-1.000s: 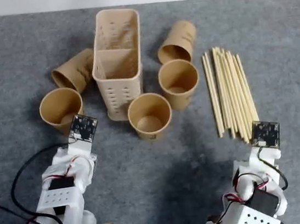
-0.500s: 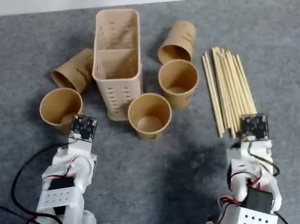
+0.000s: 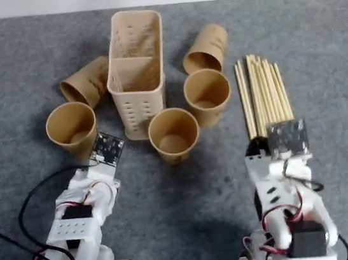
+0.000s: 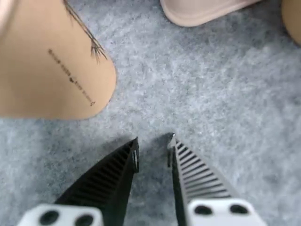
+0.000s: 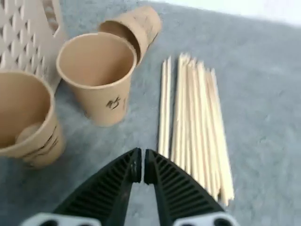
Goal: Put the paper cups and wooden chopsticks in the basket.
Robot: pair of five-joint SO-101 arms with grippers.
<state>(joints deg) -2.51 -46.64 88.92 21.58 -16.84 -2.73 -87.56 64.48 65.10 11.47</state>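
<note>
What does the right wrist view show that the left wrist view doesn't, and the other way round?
Right wrist view's own: the wooden chopsticks lying side by side on the mat, an upright paper cup beside them, a tipped cup behind it, and the right gripper, shut. Left wrist view's own: the printed side of a nearby cup seen close up, and the left gripper, slightly open. Shared: the basket and the grey mat.
</note>
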